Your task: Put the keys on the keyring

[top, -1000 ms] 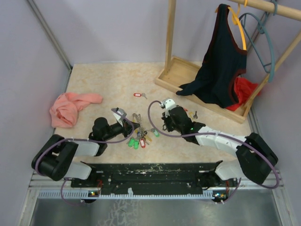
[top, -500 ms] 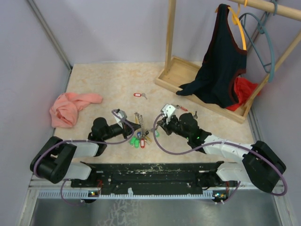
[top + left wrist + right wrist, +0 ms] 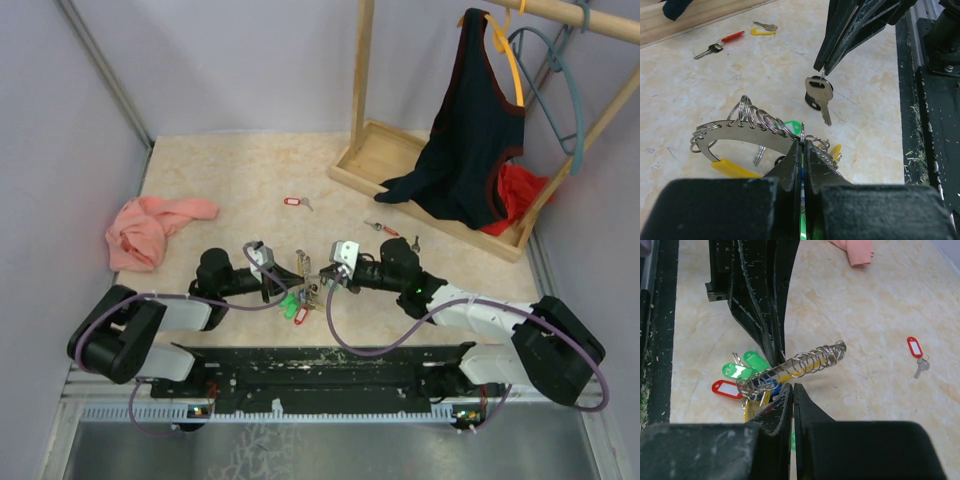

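My left gripper [image 3: 803, 145] is shut on the keyring [image 3: 740, 131], a flat silver crescent strung with several small rings, and holds it just above the table. Green, red and yellow tags [image 3: 742, 371] hang under it. My right gripper [image 3: 793, 388] is shut on the small ring of a black-headed key [image 3: 819, 95], which dangles from its fingertips [image 3: 822, 67] just beyond the keyring's end. In the top view the two grippers [image 3: 285, 272] [image 3: 322, 276] face each other closely. Loose keys lie on the table: a red-tagged one [image 3: 292, 202], another red one [image 3: 380, 227] and a dark one [image 3: 415, 242].
A pink cloth [image 3: 150, 228] lies at the left. A wooden rack base [image 3: 400, 165] with a dark garment [image 3: 470, 130] and a teal hanger [image 3: 565, 90] stands at the back right. The black base rail [image 3: 320, 365] runs along the near edge.
My right gripper has swung left and higher, carrying the black-headed key up to the keyring. My left gripper has shifted slightly right with the keyring.
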`<state>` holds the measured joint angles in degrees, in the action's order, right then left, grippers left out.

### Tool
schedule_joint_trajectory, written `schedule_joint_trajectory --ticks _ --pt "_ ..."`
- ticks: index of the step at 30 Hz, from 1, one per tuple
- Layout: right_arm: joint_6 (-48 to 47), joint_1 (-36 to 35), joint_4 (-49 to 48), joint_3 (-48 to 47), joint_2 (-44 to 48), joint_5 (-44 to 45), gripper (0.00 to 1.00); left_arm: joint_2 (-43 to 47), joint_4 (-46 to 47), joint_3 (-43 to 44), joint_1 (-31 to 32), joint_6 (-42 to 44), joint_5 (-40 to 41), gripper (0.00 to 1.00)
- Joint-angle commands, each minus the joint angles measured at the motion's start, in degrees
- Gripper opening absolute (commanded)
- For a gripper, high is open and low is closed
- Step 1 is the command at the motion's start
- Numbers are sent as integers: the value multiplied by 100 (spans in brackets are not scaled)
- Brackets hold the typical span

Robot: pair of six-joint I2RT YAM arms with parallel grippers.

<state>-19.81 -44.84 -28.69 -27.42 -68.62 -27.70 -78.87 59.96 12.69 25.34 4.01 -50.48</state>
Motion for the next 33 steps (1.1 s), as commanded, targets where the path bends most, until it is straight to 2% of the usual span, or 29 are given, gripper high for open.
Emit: schedule_joint_trajectory --ticks 1,7,14,20,33 --pt "-383 -25 -99 -334 -235 -630 0 -141 196 201 -33 289 -538 0" --pt "-251 -31 -273 -399 -518 -1002 0 -143 456 87 -30 473 -656 0" --pt "-58 -25 -725 -398 -775 -1053 0 -395 1243 -37 -34 308 -823 0" --pt "177 85 -1110 -283 -763 -947 0 -404 1149 -19 -33 325 -771 0" --pt "68 116 -756 -374 -833 -785 0 -297 1091 -42 -34 303 -808 0"
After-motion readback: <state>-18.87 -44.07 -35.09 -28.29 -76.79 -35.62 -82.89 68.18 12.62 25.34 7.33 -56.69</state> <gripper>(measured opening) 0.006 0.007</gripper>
